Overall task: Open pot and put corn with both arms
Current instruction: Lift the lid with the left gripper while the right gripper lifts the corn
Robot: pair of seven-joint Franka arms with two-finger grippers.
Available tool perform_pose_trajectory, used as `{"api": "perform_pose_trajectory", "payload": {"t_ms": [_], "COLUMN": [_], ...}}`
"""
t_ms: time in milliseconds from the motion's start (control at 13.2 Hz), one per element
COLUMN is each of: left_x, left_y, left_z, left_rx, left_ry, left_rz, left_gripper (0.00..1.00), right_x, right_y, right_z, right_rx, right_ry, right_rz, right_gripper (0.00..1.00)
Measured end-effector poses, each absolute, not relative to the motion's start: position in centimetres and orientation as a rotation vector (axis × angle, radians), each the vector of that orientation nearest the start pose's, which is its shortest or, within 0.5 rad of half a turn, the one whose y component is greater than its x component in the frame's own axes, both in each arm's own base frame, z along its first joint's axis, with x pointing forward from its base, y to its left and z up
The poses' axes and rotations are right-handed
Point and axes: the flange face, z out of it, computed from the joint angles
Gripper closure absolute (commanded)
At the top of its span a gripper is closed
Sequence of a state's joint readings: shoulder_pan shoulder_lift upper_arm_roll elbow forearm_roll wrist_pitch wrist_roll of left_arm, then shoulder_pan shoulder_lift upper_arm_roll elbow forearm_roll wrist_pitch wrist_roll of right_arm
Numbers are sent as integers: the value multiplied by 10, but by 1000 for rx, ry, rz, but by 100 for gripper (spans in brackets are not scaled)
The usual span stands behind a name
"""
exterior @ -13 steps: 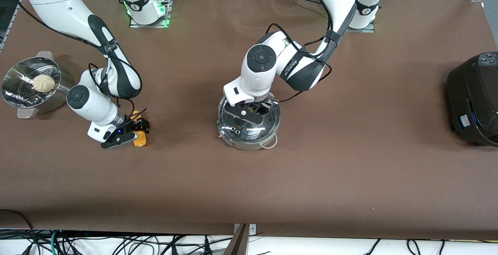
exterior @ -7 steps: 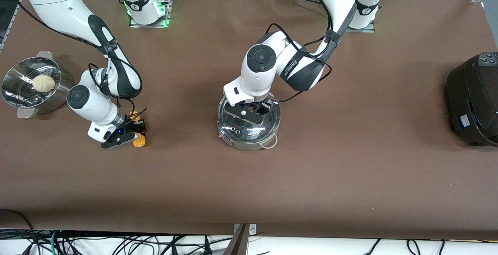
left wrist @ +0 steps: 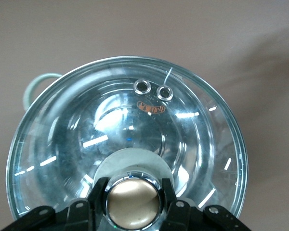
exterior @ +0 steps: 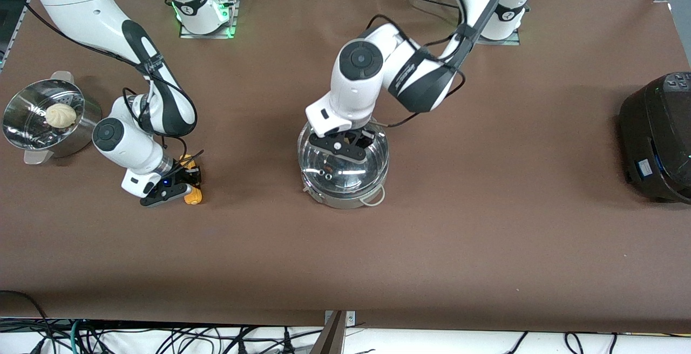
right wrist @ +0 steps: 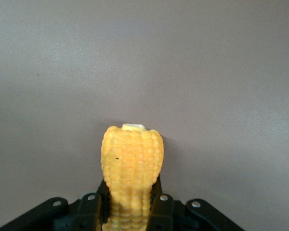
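On the brown table (exterior: 486, 224), our left gripper (left wrist: 134, 186) clamps the lid's knob (left wrist: 132, 197), our right gripper (right wrist: 130, 202) clamps the corn (right wrist: 131, 159); either may slip.

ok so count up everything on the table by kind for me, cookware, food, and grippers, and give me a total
Cookware: 4 - pot, its glass lid, steamer pot, black cooker
Food: 2 - corn, bun
Grippers: 2 - left gripper, right gripper
Total: 8
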State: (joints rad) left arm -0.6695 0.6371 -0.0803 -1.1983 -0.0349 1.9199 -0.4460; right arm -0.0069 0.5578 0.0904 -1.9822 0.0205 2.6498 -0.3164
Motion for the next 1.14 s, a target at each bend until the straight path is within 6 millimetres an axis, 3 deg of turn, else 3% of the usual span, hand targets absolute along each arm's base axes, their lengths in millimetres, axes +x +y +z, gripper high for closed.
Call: {"api": "perform_pose_trajectory", "payload": {"t_ms": [227,379,606,833,985,1136], "left_x": [555,573,611,633,639,642], "left_y": [-464,-419,-343,-269,-236,-214], "left_z": [466,470,460,434,411,388], "left_rx": [-3202,-3165,-3131,-3038,-2975,-2938], "left_ry": [388,302,247,151,132,114], "left_rz": [-13,88,201,311,356,366], "left_gripper": [94,96,95,95,95,95], "right_x": [622,622,619,616,616,615], "right_y": [50,50,50,52,55,72], "right_z": [204,234,295,350,381,398], "right_rx": [-3040,-3041,-3034,-3037,-3041,-3042], "right_ry": [-566,-572,-555,-476,-421,-368], "right_rz": [-170,-137,-88,-7,29,22], "right_gripper": [76,76,76,76,76,76]}}
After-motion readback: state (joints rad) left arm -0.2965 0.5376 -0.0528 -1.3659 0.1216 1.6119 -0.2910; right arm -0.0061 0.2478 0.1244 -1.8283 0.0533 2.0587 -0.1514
